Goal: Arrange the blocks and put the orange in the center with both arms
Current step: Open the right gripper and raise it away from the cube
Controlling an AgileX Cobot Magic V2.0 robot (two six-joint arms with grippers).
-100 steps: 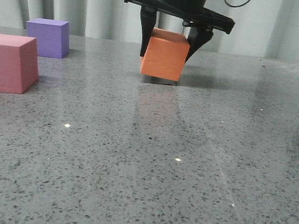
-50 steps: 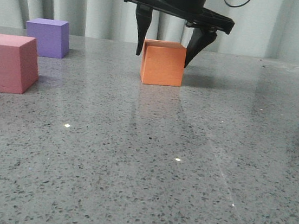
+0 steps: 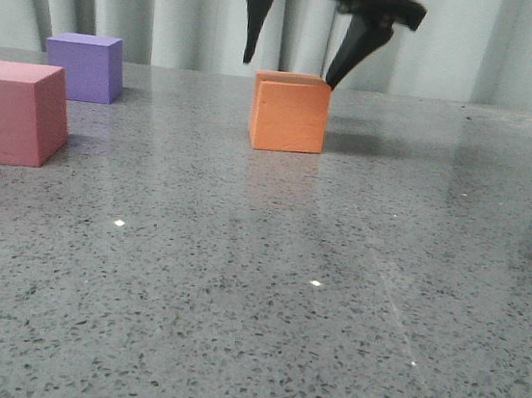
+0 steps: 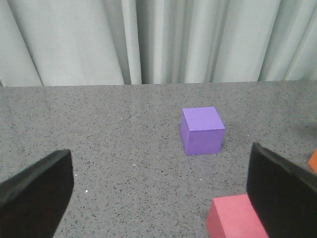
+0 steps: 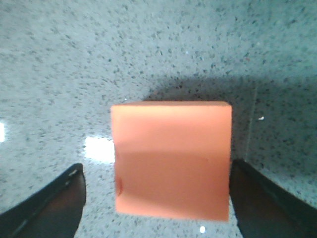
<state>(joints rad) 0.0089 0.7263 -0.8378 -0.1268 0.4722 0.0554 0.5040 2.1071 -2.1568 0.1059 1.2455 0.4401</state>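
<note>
Grey speckled stone tabletop (image 3: 351,297) with pale curtains behind, glossy enough that I get glints and faint reflections. Going left to right on my front feed: the pink-red cube (image 3: 14,112) sits out at about 9 o'clock by the frame edge, the purple cube (image 3: 86,66) is just behind it toward 10 o'clock, apart from it, and the orange cube (image 3: 290,113) is flat on the table near the middle, well apart from both. My left gripper (image 4: 158,193) only shows on its wrist cam, fingers spread wide with nothing between them, the purple cube ahead. The right gripper (image 3: 295,40) hangs right above the orange cube, jaws spread wider than the block and touching nothing. My read on handling: all three look like matte foam, so light and a bit squishy, grippy rather than slippery, not fragile. I'd pinch the orange one on two opposite flat side faces around mid-height and go easy on the squeeze so it doesn't deform or twist. Looks-wise it's a plain orange cube, slightly grainy surface, crisp edges, with a small dark mark near one side edge on the right wrist cam.
</note>
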